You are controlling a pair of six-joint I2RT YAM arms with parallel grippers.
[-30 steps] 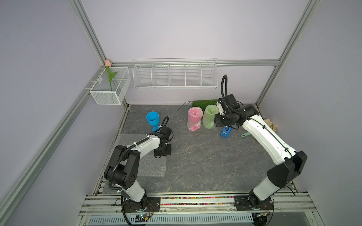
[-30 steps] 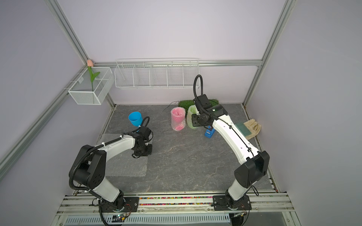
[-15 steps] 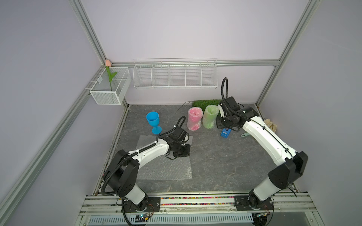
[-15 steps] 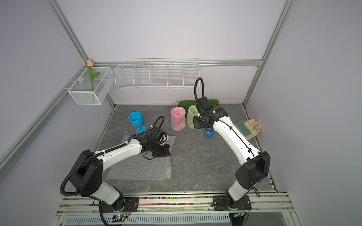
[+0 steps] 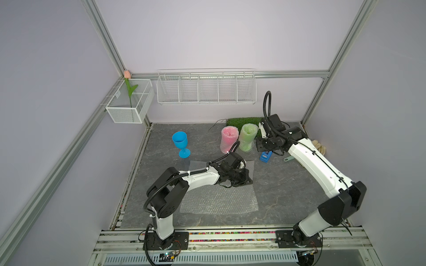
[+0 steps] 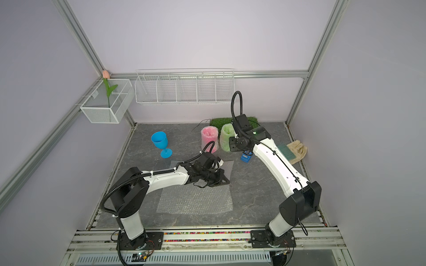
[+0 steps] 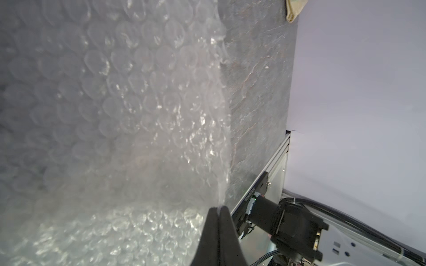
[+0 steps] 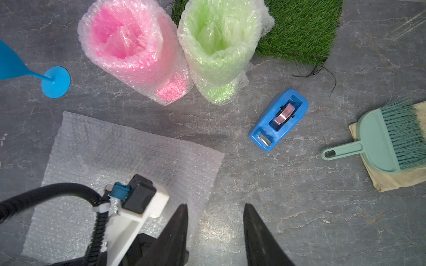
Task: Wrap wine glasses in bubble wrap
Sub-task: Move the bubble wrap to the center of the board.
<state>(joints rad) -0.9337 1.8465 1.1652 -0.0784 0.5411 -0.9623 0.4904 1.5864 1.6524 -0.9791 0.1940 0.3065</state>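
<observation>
A bare blue wine glass [image 5: 179, 140] [image 6: 159, 139] stands upright at the back left. The pink wine glass [image 5: 229, 139] [image 8: 131, 50] and the green one [image 5: 247, 137] [image 8: 216, 46] stand side by side at the back, each rolled in bubble wrap. A flat bubble wrap sheet [image 5: 219, 200] [image 6: 196, 200] [image 8: 129, 156] lies mid-table. My left gripper [image 5: 250, 182] [image 7: 219, 208] is shut on that sheet's right edge, which is raised a little. My right gripper [image 8: 214, 205] [image 5: 259, 145] hangs open and empty above the table beside the green glass.
A blue tape dispenser [image 5: 265, 156] [image 8: 279, 119] sits right of the wrapped glasses. A teal brush and dustpan [image 8: 380, 140] lie on a beige cloth [image 6: 298, 149] at the right wall. A green grass mat [image 5: 244, 121] lies at the back. Wire baskets [image 5: 205, 89] hang on the walls.
My left gripper has dragged the bubble wrap sheet rightward from the left wall to the middle of the table. The right arm has barely moved.
</observation>
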